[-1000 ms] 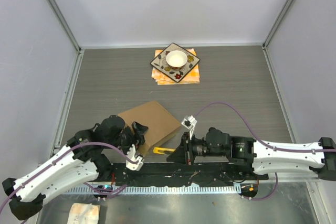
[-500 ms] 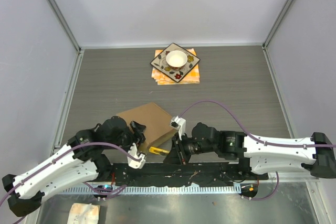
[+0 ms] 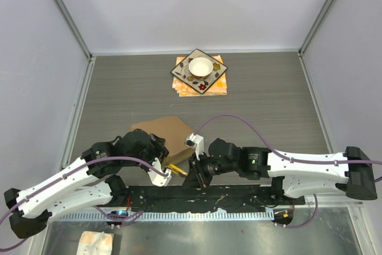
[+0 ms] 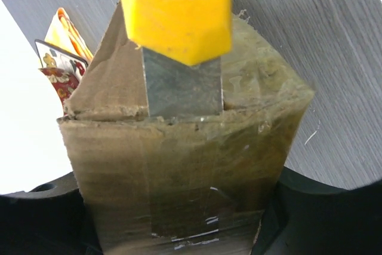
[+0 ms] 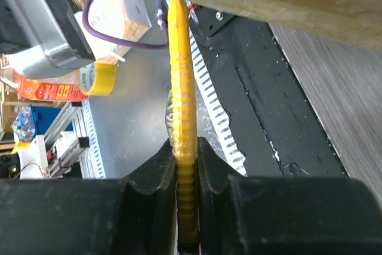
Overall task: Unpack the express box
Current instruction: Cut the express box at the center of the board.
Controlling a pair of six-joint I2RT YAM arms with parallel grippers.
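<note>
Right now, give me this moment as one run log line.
left jaws: gripping express box | right jaws: shut on yellow knife | blade: at taped box edge

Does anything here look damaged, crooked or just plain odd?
The flat brown cardboard box looks rough: the clear tape over its edge is wrinkled and cloudy, and the cardboard rim is ragged where the yellow utility knife's blade meets it. Farther back, the patterned square plate sits turned cornerwise on orange napkins.
</note>
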